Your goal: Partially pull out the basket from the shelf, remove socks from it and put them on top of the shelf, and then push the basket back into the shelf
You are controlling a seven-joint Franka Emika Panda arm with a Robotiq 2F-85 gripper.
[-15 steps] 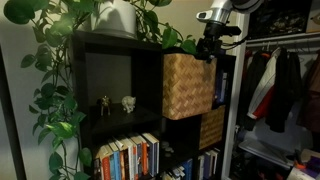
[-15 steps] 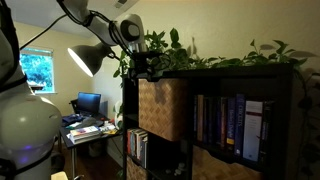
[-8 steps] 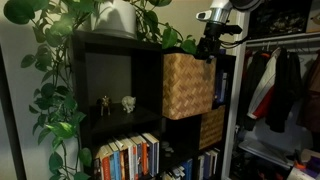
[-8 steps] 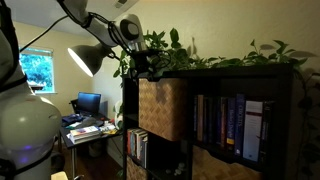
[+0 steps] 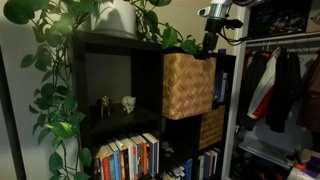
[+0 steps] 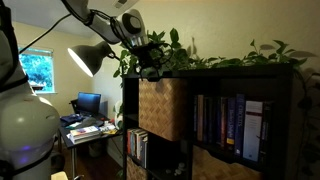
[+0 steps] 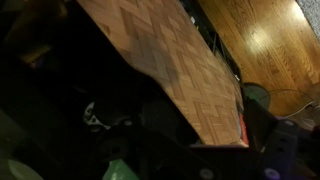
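Note:
The light tan woven basket sticks partway out of the black-brown shelf in both exterior views. My gripper hangs just above the basket's top front edge, pointing down, open, with nothing seen in it. The wrist view looks down the basket's checker-weave front. Beside that front, a small pale bundle lies in deep shadow. I cannot tell whether it is the socks. No socks show in the exterior views.
Leafy plants cover the shelf top. A darker golden-brown basket fills the compartment below a row of books. Books and two small figurines sit in other compartments. A clothes closet stands beside the shelf, and a desk with a lamp beyond.
The gripper has risen slightly and turned more upright over the basket's top edge. The basket has not moved.

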